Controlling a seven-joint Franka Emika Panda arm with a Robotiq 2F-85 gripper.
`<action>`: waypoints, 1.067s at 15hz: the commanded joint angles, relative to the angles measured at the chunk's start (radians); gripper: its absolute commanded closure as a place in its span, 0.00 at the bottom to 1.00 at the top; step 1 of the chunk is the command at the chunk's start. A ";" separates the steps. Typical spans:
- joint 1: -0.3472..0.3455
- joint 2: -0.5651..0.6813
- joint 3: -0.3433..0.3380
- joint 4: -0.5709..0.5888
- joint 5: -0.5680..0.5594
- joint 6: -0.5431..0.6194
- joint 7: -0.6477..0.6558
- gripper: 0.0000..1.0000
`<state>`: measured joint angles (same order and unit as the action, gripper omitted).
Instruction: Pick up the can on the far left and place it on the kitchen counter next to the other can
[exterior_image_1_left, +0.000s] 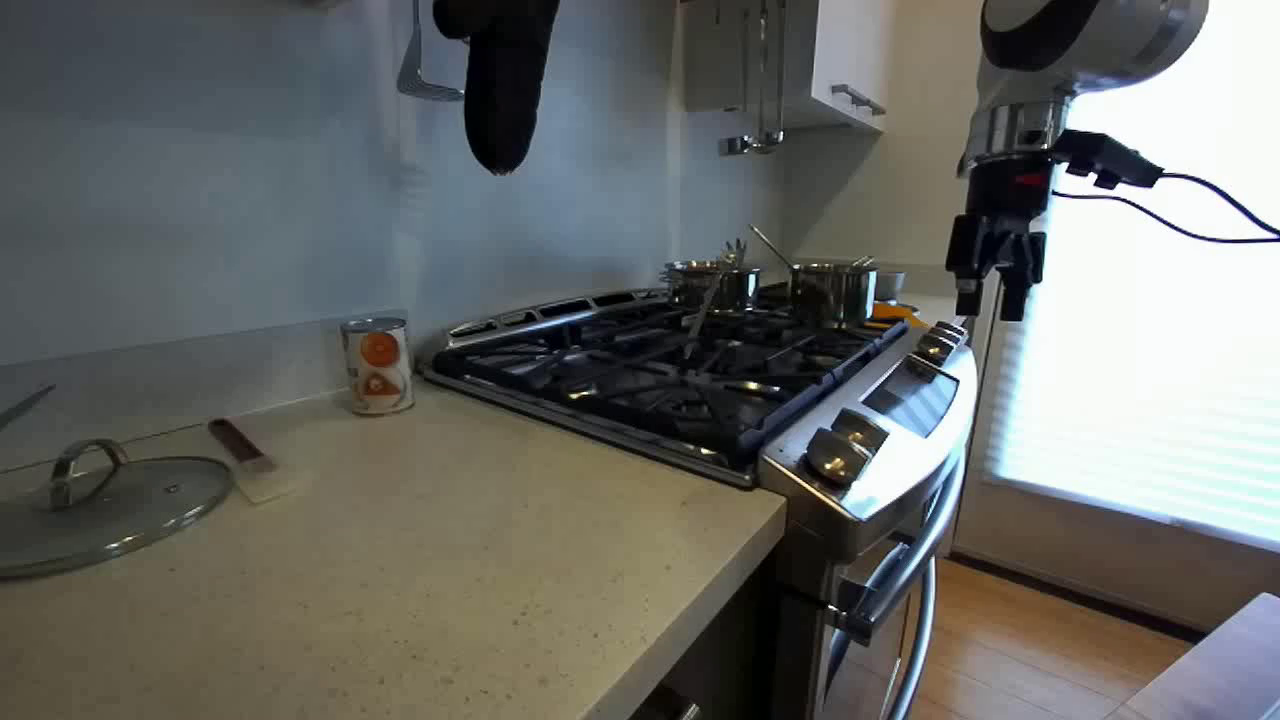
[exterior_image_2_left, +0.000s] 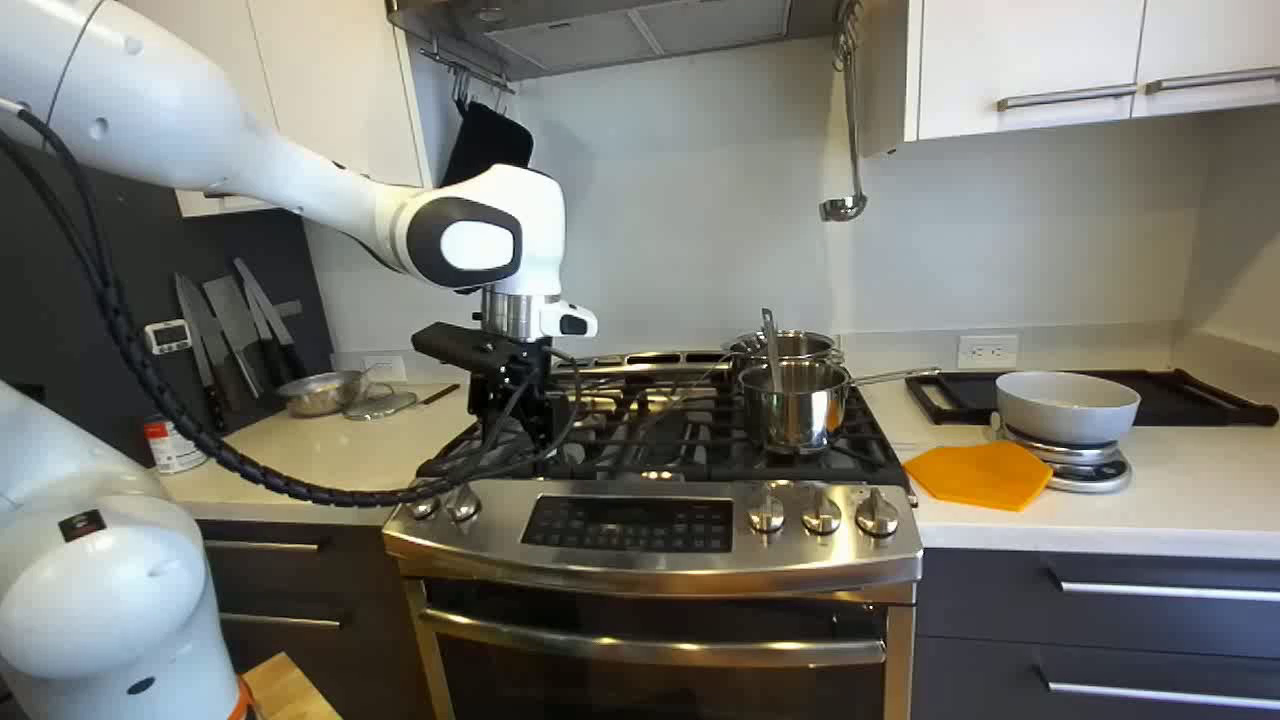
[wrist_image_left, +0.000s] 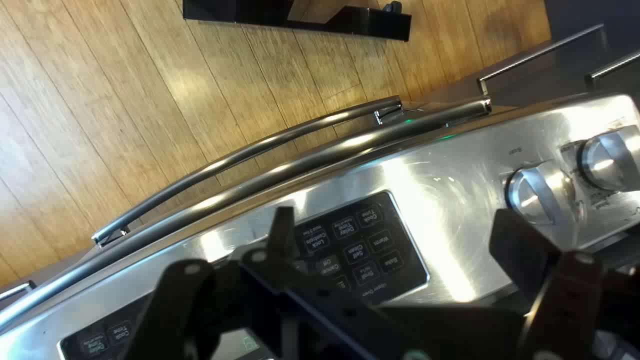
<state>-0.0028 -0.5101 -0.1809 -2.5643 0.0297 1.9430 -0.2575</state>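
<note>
The can on the far left (exterior_image_2_left: 178, 452) stands upright on the kitchen counter (exterior_image_2_left: 275, 450), partly behind the arm's cable. It has a white and orange-red label. The other can (exterior_image_1_left: 380, 370) stands upright on the counter (exterior_image_1_left: 450, 560) by the back wall, beside the stove. It has a white label with orange-red marks. I do not see it in the wrist view. My gripper (exterior_image_1_left: 990, 292) is open and empty in the air, pointing down, far from both cans. It also shows over the stove (exterior_image_2_left: 545, 440). In the wrist view the spread fingers (wrist_image_left: 394, 220) are over the stove's control panel.
The gas stove (exterior_image_1_left: 600, 375) with black grates carries steel pots (exterior_image_2_left: 795, 405). A glass lid (exterior_image_1_left: 130, 505), a red-handled utensil (exterior_image_1_left: 238, 442) and a metal bowl (exterior_image_2_left: 318, 395) lie on the left counter. Knives (exterior_image_2_left: 235, 330) hang on the dark wall panel. A bowl (exterior_image_2_left: 1067, 405) stands right.
</note>
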 joint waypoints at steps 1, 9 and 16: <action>-0.016 0.002 0.015 0.001 0.008 -0.002 -0.006 0.00; -0.016 0.002 0.015 0.001 0.008 -0.002 -0.006 0.00; 0.019 -0.041 0.085 0.011 -0.001 -0.019 0.037 0.00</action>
<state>-0.0036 -0.5106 -0.1717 -2.5629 0.0297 1.9429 -0.2567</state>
